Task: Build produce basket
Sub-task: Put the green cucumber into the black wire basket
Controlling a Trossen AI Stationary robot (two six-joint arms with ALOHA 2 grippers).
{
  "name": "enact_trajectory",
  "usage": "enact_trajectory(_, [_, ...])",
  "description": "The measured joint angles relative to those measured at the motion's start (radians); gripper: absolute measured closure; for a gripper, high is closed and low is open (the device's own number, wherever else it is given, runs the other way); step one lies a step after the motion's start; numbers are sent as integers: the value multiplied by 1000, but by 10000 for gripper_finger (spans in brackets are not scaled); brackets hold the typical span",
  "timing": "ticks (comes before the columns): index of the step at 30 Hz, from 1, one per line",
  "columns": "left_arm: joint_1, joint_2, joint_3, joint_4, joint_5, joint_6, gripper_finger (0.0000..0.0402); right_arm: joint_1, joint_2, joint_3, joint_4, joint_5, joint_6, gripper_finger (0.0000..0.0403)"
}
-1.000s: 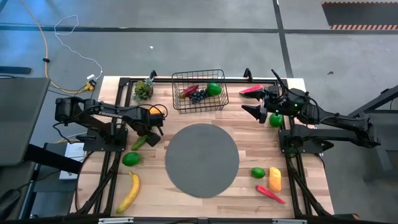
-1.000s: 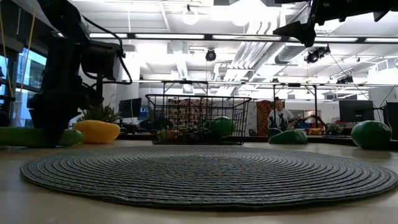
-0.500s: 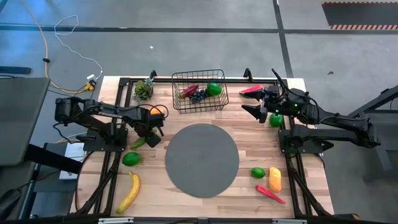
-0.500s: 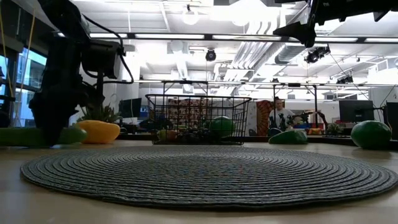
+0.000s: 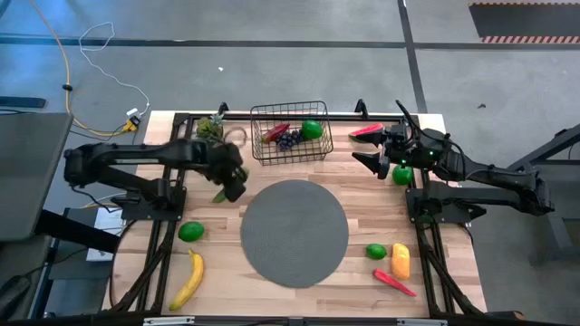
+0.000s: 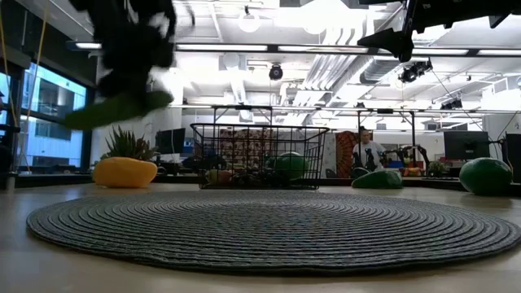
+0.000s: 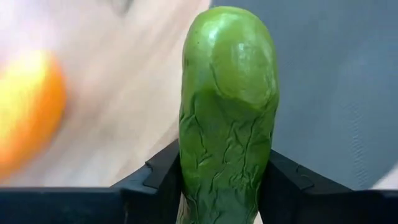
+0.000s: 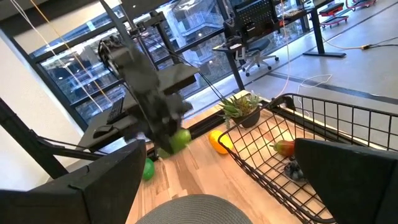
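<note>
The light wooden table [image 5: 362,217] stands on a grey concrete floor [image 5: 272,63] crossed by dark seam lines. A yellow cable [image 5: 56,54] and a white cord [image 5: 100,36] trail over the floor beyond the table's far left corner. A red-and-black hazard strip [image 5: 526,38] lies farther off to the right. Overhead, fluorescent tubes [image 6: 236,47] and pale ducting [image 6: 326,73] run under a white ceiling. Tall windows [image 8: 81,87] line one wall, with an office chair [image 8: 252,55] and desks [image 8: 298,18] near them. A person [image 6: 368,150] sits at the far back.

Left tool [image 8: 163,140] holding a cucumber [image 8: 174,142] above the desk [image 8: 205,171], near the basket [image 8: 292,152].
</note>
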State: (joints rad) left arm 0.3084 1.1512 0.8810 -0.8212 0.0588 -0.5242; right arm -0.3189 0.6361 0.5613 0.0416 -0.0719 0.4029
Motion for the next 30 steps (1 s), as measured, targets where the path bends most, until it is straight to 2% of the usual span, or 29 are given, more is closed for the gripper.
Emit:
enact_trajectory(2, [0,-60,28,116,-23,6,251,0,0,0,0,0,0,13])
enact_trajectory(6, [-3,-171,32,461,-50,56,251,0,0,0,0,0,8,13])
enact_trajectory(8, [-12,-194,34,616,-80,97,251,0,0,0,0,-1,24,13])
enact_trajectory(11, [-30,-202,33,762,-138,165,251,0,0,0,1,-3,45,13])
enact_trajectory(16, [-73,-158,1,822,-161,203,251,0,0,0,20,-3,34,13])
enact_trajectory(23, [-104,-95,-160,1180,-116,98,250,0,0,1,52,-3,7,13])
enact_trajectory(30, [-101,-95,-169,1205,-114,106,250,0,0,1,53,-9,17,13])
